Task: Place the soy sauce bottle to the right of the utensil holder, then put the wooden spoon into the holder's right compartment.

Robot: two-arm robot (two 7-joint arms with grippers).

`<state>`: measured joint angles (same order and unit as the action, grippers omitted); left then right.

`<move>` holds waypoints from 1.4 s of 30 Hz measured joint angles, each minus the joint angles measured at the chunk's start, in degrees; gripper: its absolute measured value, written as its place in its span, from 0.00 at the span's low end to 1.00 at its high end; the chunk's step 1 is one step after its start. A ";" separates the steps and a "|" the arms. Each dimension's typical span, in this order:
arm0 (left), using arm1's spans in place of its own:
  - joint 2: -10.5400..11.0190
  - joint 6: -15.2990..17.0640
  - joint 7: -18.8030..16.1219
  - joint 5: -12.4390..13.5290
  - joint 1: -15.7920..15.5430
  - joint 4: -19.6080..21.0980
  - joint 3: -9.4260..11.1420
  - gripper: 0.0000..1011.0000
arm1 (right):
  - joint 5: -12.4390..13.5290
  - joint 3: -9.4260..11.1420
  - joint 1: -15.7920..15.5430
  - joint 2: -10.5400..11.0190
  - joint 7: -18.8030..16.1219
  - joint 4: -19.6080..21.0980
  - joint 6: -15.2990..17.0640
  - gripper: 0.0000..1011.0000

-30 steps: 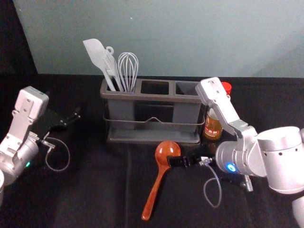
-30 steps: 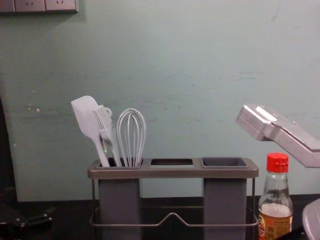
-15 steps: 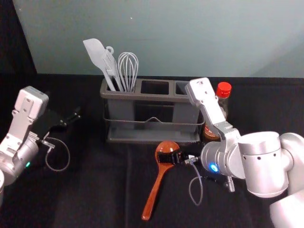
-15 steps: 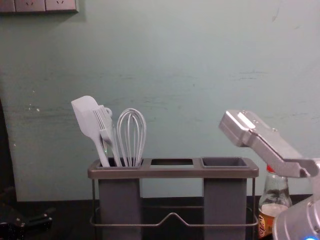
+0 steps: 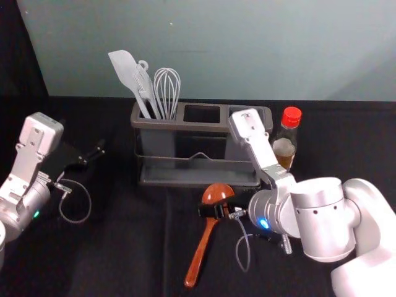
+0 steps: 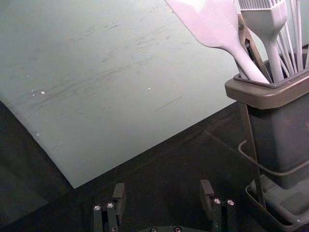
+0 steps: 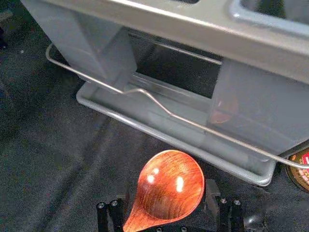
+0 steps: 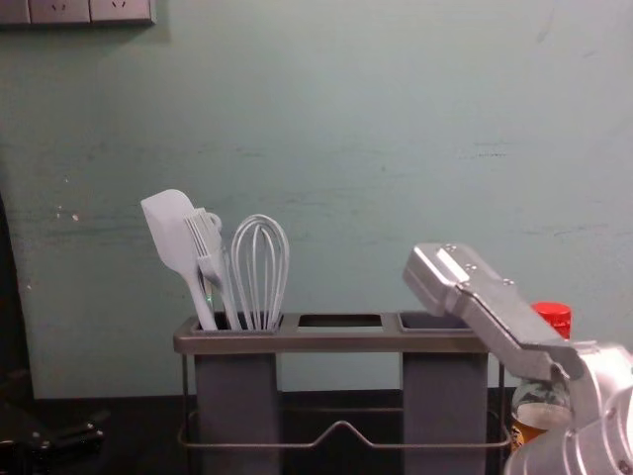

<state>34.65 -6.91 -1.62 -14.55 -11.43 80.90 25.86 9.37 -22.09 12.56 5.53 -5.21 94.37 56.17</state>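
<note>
The bottle stands right of the holder, seemingly done; the spoon lies before it on the bench, still to be stowed. The right claw, farther left than earlier, straddles it wide (no grip yet); the left claw idles, spread, left of the holder.

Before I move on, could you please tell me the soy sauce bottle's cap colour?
Red, clearest in the head view.

no text, brand or number can be read. printed marks are seen on the label of the soy sauce bottle, to the right of the right pincer and beyond it, but they are partly cut off and cannot be made out.
</note>
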 joint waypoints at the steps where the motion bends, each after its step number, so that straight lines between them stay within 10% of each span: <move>1: 0.00 0.00 0.00 0.00 0.00 0.00 0.00 0.99 | -0.25 -0.14 0.02 -0.06 0.06 -0.06 0.05 0.99; 31: 0.00 0.00 0.00 0.00 0.00 0.00 0.00 0.99 | -5.75 -0.88 0.03 -1.34 -0.58 -0.98 -0.67 0.99; 42: 0.00 0.00 0.00 0.00 0.00 0.00 0.00 0.99 | -6.75 -0.64 0.22 -1.55 -2.11 -1.42 -0.69 0.84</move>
<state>34.65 -6.91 -1.62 -14.55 -11.43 80.90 25.86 2.62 -22.73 12.78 3.99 -7.32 92.95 55.48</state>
